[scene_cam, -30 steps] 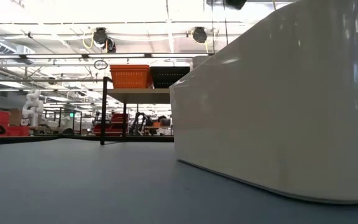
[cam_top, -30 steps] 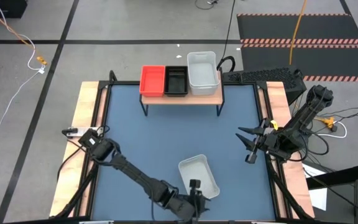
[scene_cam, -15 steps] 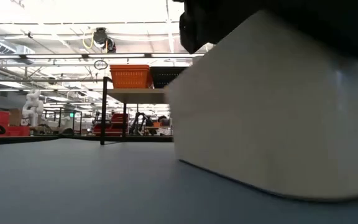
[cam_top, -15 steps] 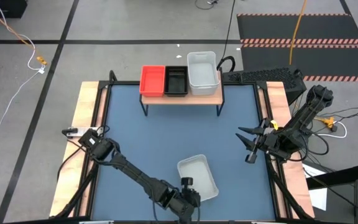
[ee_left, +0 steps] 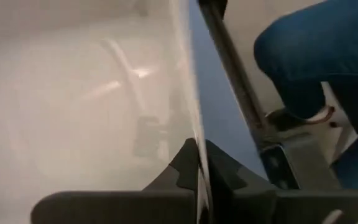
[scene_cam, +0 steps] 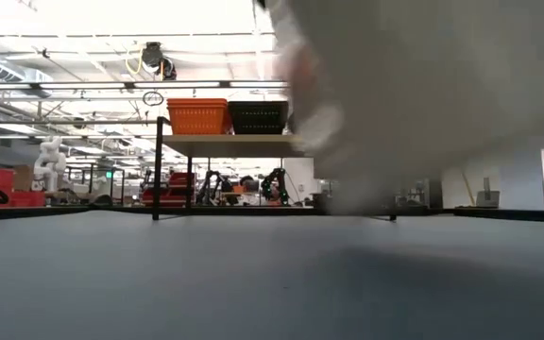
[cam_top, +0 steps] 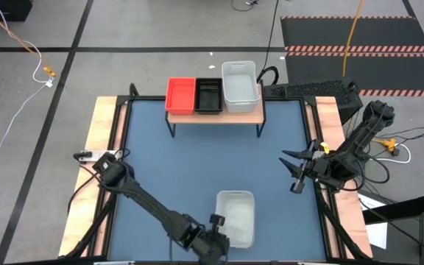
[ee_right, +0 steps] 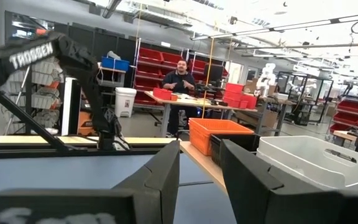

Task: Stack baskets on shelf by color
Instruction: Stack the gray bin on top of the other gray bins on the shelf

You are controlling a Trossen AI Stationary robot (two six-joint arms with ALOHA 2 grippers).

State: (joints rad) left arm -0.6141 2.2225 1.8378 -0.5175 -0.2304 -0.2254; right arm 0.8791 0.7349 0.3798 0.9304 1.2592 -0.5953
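Note:
A white basket hangs at the table's near middle, with my left gripper shut on it. In the low view it is a blurred white mass clear of the tabletop. The shelf stands at the far edge. It carries a red basket, a black basket and another white basket side by side. My right gripper waits open at the right, touching nothing. My left gripper straddles the white basket's left long wall near its near end. One finger is inside the basket and one finger is outside. The arm comes from the near left. The basket is lifted clear of the table.
Bare blue tabletop lies between the held basket and the shelf. Wooden side strips edge the table. A person's leg in jeans stands just beyond the near edge. Another person sits far off in the room.
My left gripper has shut on the white basket's wall and lifted it off the table. The basket, which lay askew, has turned about so that it lies square with the table, and has shifted a little toward the near edge.

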